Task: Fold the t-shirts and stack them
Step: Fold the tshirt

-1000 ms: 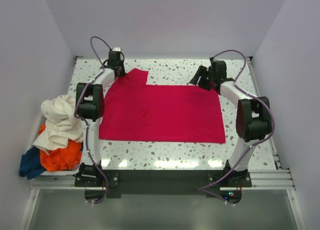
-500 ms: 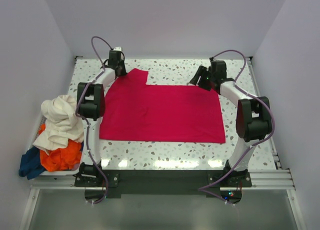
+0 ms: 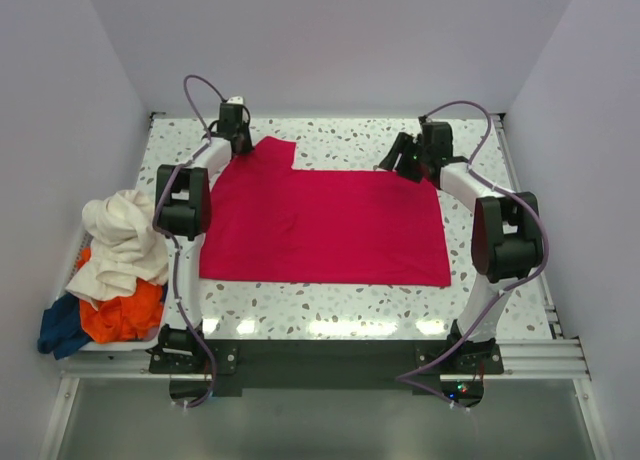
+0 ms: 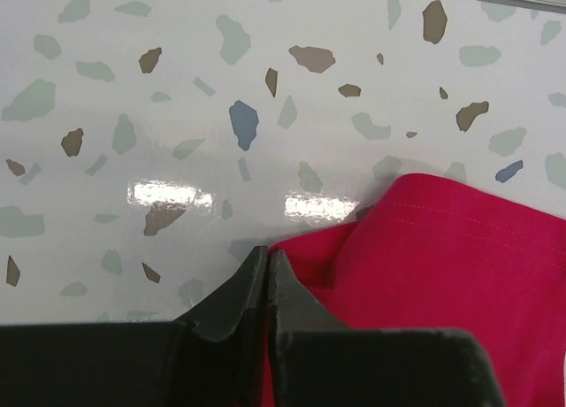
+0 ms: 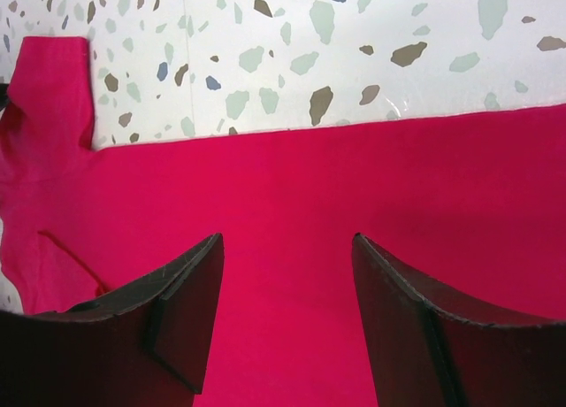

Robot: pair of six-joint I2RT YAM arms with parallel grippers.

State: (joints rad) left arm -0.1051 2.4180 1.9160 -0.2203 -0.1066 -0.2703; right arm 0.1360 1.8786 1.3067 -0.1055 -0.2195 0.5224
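Observation:
The crimson red t-shirt (image 3: 320,225) lies spread flat in the middle of the table, one sleeve (image 3: 268,150) sticking out at the far left. My left gripper (image 3: 238,140) is shut at the far-left corner of that sleeve; in the left wrist view the closed fingertips (image 4: 267,252) pinch the red hem (image 4: 442,265). My right gripper (image 3: 400,160) is open and empty, just above the shirt's far right edge; in the right wrist view its gripper (image 5: 287,239) has red cloth (image 5: 292,186) beneath it. The cream white (image 3: 120,240), orange (image 3: 125,315) and dark blue (image 3: 60,325) shirts lie heaped at the left.
The heap of shirts sits on the table's left edge (image 3: 75,270). Speckled tabletop (image 3: 350,135) shows beyond the red shirt and along its near side. White walls close in the far, left and right sides.
My left arm has shifted very slightly to the right at the sleeve. The red shirt and the right arm look the same.

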